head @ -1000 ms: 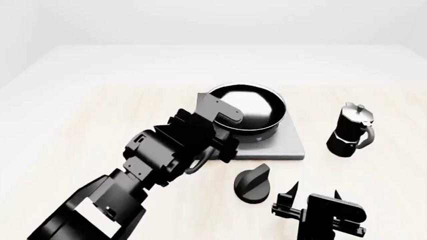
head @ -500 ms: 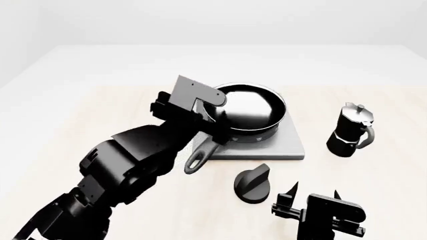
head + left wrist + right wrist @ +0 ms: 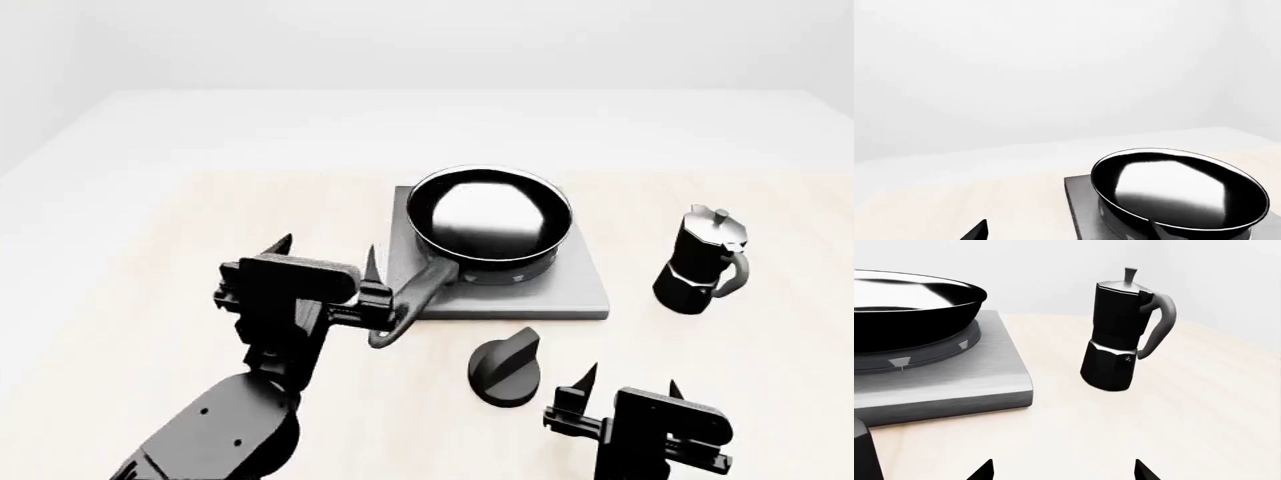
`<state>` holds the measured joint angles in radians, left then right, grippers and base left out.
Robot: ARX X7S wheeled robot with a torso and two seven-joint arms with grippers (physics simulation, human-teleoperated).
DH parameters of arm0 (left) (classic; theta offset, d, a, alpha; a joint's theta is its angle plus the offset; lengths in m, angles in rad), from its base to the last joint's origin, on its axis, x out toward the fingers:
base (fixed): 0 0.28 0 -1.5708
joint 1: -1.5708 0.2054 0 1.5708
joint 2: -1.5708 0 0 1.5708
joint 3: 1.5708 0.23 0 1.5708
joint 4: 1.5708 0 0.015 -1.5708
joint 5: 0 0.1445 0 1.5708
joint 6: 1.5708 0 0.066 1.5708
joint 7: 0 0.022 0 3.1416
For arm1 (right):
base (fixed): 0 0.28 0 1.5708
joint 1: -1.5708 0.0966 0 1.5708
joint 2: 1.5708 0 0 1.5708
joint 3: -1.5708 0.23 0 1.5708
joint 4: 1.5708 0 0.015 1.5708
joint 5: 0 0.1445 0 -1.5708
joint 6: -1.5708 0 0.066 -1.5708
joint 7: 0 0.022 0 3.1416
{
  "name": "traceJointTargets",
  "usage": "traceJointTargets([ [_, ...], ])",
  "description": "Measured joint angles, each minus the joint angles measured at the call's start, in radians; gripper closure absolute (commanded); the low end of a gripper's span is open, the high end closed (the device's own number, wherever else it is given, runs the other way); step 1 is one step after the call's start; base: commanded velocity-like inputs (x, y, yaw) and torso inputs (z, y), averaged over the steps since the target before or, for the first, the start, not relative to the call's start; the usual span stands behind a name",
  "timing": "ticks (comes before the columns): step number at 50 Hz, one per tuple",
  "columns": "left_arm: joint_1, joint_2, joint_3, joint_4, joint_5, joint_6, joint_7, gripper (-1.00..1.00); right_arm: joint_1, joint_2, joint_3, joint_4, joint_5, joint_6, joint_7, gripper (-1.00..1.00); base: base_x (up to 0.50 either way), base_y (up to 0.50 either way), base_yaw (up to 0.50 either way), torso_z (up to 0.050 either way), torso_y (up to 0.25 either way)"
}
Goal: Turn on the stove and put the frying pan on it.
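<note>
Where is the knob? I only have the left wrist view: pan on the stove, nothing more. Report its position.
Observer: The knob lies on the table in front of the stove, apart from it, on the robot's side.
Operator: Give me the right gripper's state.
Observer: The right gripper is open and empty, just right of the knob, not touching it.
Operator: Name anything else out there.
Observer: A moka pot stands upright to the right of the stove, apart from it.
</note>
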<state>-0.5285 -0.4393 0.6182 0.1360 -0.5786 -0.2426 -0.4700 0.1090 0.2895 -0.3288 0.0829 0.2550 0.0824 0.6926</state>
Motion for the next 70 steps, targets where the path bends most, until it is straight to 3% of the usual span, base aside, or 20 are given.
traceJointTargets([
  [16, 0.222, -0.019, -0.069, -0.018, 0.03, 0.265, -0.027, -1.0, -0.006, 0.002, -0.003, -0.01, -0.005, -0.004, 0.012, -1.0, 0.0, 0.0, 0.0, 0.0, 0.0],
  [35, 0.345, 0.018, -0.116, -0.14, 0.052, 0.44, -0.044, -1.0, -0.046, 0.019, 0.005, -0.084, -0.015, -0.043, 0.037, -1.0, 0.0, 0.0, 0.0, 0.0, 0.0],
  [47, 0.393, 0.009, -0.149, -0.128, 0.028, 0.472, -0.075, -1.0, -0.072, 0.056, 0.007, -0.214, -0.034, 0.008, 0.07, -1.0, 0.0, 0.0, 0.0, 0.0, 0.0],
  [70, 0.44, -0.093, -0.188, 0.113, -0.018, 0.394, -0.172, -1.0, -0.095, 0.131, 0.014, -0.526, -0.039, 0.201, 0.125, -1.0, 0.0, 0.0, 0.0, 0.0, 0.0],
])
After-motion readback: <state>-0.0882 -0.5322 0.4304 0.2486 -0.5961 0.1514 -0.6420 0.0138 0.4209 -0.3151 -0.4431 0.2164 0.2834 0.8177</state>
